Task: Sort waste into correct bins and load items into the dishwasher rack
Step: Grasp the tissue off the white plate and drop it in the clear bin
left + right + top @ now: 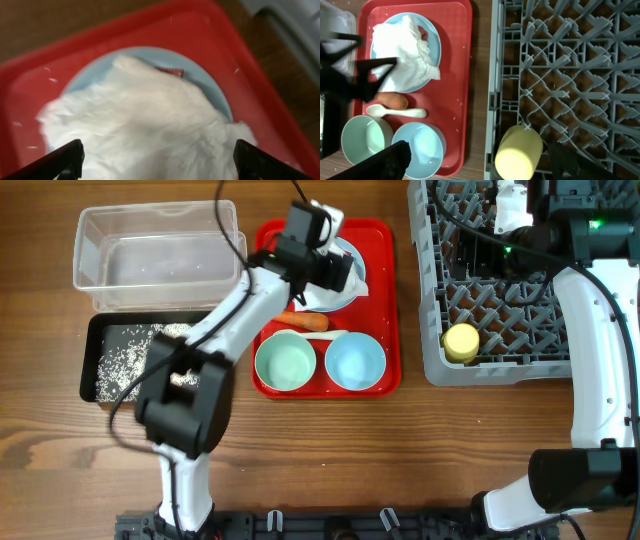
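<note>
Though loose, rice [122, 360] in black tray [93, 328]

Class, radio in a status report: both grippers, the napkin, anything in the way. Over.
Left gripper open, over napkin. Right gripper open, above rack. Napkin on plate, not gripped. Nothing in the way.

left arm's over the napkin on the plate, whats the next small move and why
Probably lower the left gripper straight down and close on the napkin. Its fingers stand wide apart at either side of the crumpled napkin, which lies loose on the plate, so nothing is gripped yet.
</note>
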`<action>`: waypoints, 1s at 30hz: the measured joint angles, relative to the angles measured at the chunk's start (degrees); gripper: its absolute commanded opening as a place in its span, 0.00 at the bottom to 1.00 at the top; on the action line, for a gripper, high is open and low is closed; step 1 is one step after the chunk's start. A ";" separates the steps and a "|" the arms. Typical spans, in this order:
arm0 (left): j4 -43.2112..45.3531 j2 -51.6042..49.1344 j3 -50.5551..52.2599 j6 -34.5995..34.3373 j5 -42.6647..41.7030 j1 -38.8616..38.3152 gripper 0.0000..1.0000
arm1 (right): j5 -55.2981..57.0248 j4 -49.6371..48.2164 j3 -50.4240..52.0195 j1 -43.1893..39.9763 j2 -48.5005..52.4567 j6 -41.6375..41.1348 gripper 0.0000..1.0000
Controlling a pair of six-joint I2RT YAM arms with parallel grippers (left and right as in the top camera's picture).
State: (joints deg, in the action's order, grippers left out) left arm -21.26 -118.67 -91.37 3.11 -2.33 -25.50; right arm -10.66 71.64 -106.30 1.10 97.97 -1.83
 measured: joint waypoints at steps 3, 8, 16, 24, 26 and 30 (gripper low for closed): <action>2.03 -6.64 0.04 0.85 -0.52 -0.72 0.95 | 0.07 0.07 0.00 0.00 0.00 0.00 0.92; 4.63 -7.72 0.02 2.56 -0.20 -1.03 0.79 | 0.22 0.09 0.00 0.00 0.00 0.02 0.92; 4.87 -10.34 0.02 3.54 1.03 -1.03 0.59 | 0.24 0.11 0.00 0.00 0.00 0.02 0.95; 1.29 -10.29 -0.52 2.16 1.64 -1.03 0.04 | 0.24 0.61 0.00 0.00 0.00 0.02 0.95; -0.81 -9.05 -0.39 1.64 1.64 -1.03 0.04 | 0.24 0.74 0.00 0.00 0.00 0.04 0.95; -1.38 -2.03 0.04 0.44 1.66 -0.72 0.04 | 0.24 0.96 0.00 0.00 0.00 0.04 0.95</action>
State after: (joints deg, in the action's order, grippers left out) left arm -22.63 -120.70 -91.33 3.55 -0.67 -26.22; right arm -10.41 72.60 -106.30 1.10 97.97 -1.78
